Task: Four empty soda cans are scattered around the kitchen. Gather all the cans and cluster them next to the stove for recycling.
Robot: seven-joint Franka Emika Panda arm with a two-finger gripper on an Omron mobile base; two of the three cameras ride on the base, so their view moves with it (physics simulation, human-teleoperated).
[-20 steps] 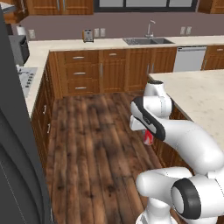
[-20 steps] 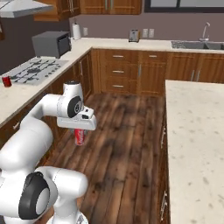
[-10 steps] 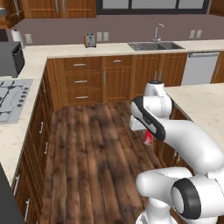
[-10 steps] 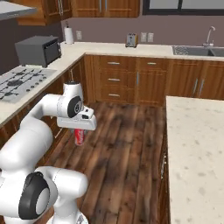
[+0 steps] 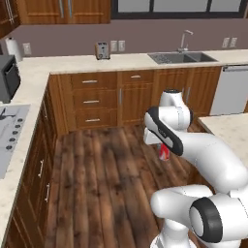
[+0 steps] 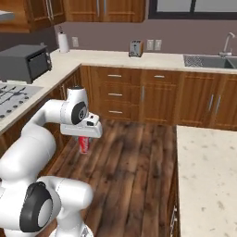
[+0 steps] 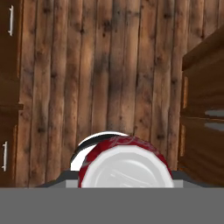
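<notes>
While the base has shifted only a little and the stove (image 6: 14, 98) still lies at the far left, the jaws (image 6: 84, 139) stay clamped on one soda can (image 6: 84, 144), hanging over the wooden floor (image 5: 104, 179); delivery beside the stove looks near.

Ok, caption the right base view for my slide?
End effector carrying a red soda can above the wood floor.
</notes>
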